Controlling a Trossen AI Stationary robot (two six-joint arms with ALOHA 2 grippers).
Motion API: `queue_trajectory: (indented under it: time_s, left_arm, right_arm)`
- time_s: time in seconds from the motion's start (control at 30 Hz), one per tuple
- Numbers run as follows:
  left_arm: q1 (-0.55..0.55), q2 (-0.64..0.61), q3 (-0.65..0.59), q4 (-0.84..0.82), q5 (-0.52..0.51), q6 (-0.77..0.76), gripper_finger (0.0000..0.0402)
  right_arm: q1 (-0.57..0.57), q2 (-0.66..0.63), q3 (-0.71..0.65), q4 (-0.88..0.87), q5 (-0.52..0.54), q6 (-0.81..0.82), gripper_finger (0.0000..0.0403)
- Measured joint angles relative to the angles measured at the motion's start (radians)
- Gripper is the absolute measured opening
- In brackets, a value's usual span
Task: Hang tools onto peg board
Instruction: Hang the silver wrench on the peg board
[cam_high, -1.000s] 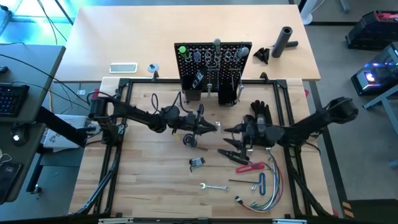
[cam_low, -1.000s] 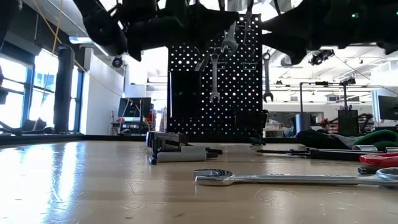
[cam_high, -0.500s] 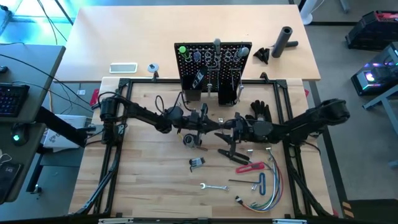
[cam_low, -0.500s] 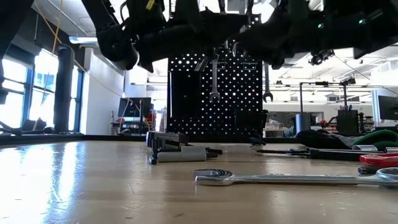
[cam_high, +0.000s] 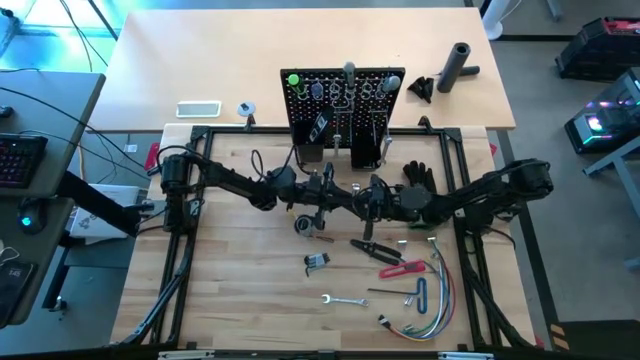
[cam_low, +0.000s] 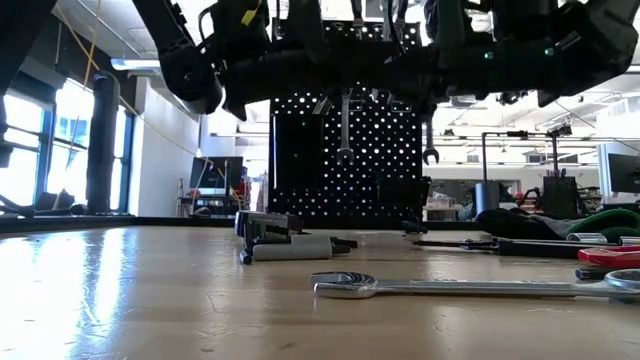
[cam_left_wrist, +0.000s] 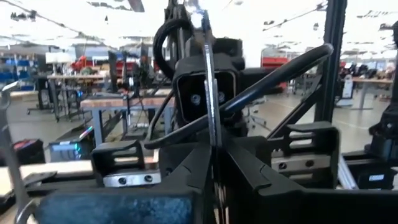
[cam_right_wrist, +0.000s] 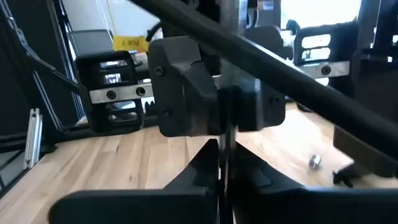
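Left gripper (cam_high: 335, 193) and right gripper (cam_high: 362, 198) both pinch one thin wrench (cam_left_wrist: 208, 93) mid-air above desk centre, before the peg board (cam_high: 343, 100); uneven release could drop it

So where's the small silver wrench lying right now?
In the high view the small silver wrench lies flat on the table's near centre, below the black clip-like tool and left of the hex keys.

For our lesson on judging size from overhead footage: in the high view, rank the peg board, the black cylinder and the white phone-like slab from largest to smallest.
1. peg board, plainly largest.
2. black cylinder and white slab: look alike in size; too close to rank.
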Motion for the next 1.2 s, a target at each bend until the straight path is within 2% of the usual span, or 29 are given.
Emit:
queue_trajectory:
  time_s: [0.2, 0.43, 0.67, 0.93, 1.2]
  left_arm:
    - [0.026, -0.020, -0.051, -0.019, -0.002, -0.021, 0.0035]
    - [0.065, -0.122, -0.152, -0.053, -0.017, -0.006, 0.0038]
    - [0.089, -0.224, -0.199, -0.135, -0.020, 0.012, 0.0039]
    - [0.088, -0.261, -0.207, -0.219, -0.018, 0.037, 0.0039]
    - [0.079, -0.261, -0.207, -0.243, -0.017, 0.037, 0.0039]
  right_arm:
    - [-0.028, 0.001, 0.000, -0.054, -0.004, 0.051, 0.0007]
    - [-0.082, 0.000, 0.001, -0.048, -0.013, 0.068, 0.0005]
    - [-0.156, -0.001, 0.002, -0.054, -0.042, 0.111, 0.0003]
    - [-0.263, -0.001, 0.002, -0.059, -0.144, 0.204, 0.0003]
    - [-0.310, -0.001, 0.002, -0.089, -0.169, 0.243, 0.0003]
